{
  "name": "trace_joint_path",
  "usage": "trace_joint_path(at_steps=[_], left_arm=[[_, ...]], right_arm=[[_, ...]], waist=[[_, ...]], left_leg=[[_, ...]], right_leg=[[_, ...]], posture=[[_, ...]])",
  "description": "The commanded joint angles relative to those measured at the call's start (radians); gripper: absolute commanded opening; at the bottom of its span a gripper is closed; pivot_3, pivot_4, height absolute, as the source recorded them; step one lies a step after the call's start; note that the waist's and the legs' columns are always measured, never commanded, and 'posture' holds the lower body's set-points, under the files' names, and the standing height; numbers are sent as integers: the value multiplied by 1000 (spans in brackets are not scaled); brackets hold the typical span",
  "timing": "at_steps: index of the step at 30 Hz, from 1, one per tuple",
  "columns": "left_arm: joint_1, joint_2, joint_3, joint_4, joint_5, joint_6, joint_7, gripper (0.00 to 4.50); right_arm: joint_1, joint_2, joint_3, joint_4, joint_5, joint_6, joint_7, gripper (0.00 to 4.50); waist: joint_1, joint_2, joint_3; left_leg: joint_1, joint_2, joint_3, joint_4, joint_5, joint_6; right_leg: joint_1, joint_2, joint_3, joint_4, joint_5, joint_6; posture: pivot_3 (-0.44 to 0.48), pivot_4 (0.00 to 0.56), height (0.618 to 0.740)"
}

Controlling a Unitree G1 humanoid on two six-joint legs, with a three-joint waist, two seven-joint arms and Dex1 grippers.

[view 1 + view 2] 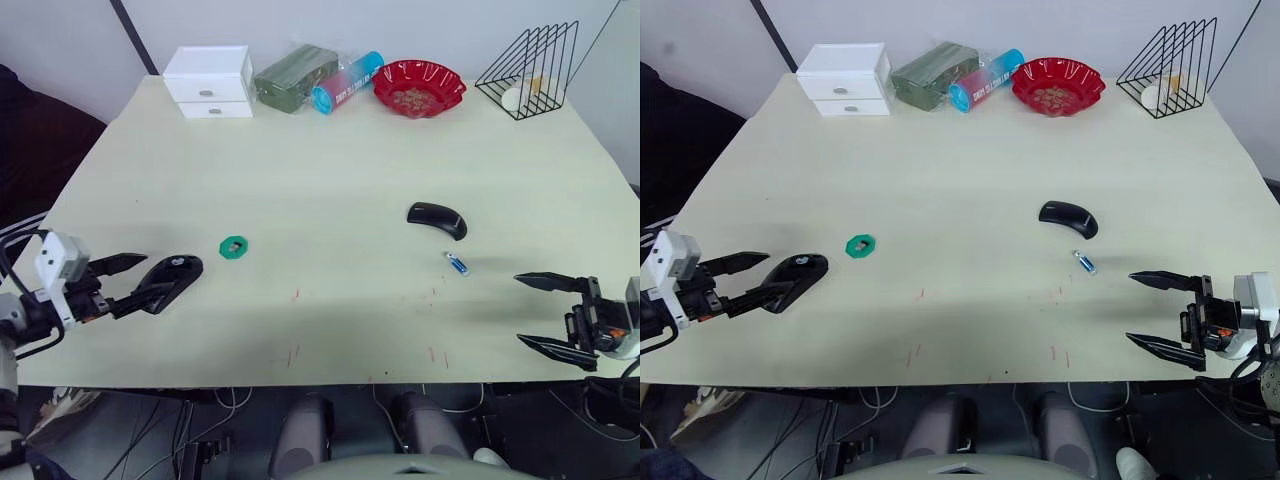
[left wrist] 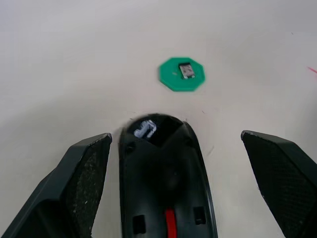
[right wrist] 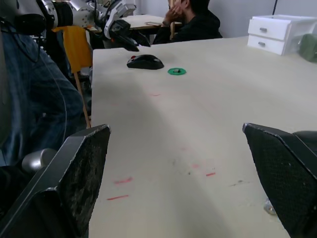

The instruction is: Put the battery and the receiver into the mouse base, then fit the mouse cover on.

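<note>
Beyond table (image 3: 208, 114), a seated person (image 3: 190, 20).

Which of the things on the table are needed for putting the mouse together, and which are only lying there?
Needed: mouse base between the open fingers of the left gripper; mouse cover; battery; receiver on the green disc.

Only lying there: white drawer box, green packet, blue tube, red bowl, wire rack.
</note>
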Motion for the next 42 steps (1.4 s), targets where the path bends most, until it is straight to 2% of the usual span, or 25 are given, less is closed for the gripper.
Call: trace_joint_path(at_steps=[1,11,19,33,36,38,42], left_arm=[[-80,13,-34,94,47,-55,4,4459],[-186,-25,-117,234,112,-135,-4,4459],[-223,-35,-153,303,150,-168,12,4459],[-244,-75,-158,321,155,-143,30,4459],[-238,-77,-161,320,161,-144,41,3679],[-234,-79,-161,317,159,-143,41,2980],[-225,-84,-167,305,158,-141,32,2961]], right_arm=[[-7,-9,-8,-18,17,-3,6,4500],[6,-10,-38,-44,20,12,2,4500],[10,-4,-44,-55,20,11,0,4500],[-2,-1,-44,-38,19,-7,6,4500],[-3,-2,-44,-35,21,-11,6,4500],[-3,-2,-44,-35,22,-13,6,4500],[-3,-6,-41,-33,30,-16,6,4500]], waist=[[1,0,0],[1,0,0],[1,0,0],[4,1,-1],[5,1,-1],[5,1,-1],[5,2,-1]], left_leg=[[0,0,0,0,0,0],[-2,0,0,3,0,0],[-2,0,-1,3,0,0],[-2,0,-1,3,0,0],[-2,0,-1,3,0,0],[-2,0,-1,3,0,0],[-2,0,-1,3,0,0]], right_leg=[[0,0,0,0,0,0],[0,0,-1,1,0,0],[0,0,-1,1,0,0],[0,0,-1,1,0,0],[0,0,-2,1,0,0],[0,0,-1,1,0,0],[0,0,-1,1,0,0]], posture=[[0,150,740],[0,150,740],[0,150,740],[0,150,740],[0,150,740],[0,150,740],[0,150,740]])
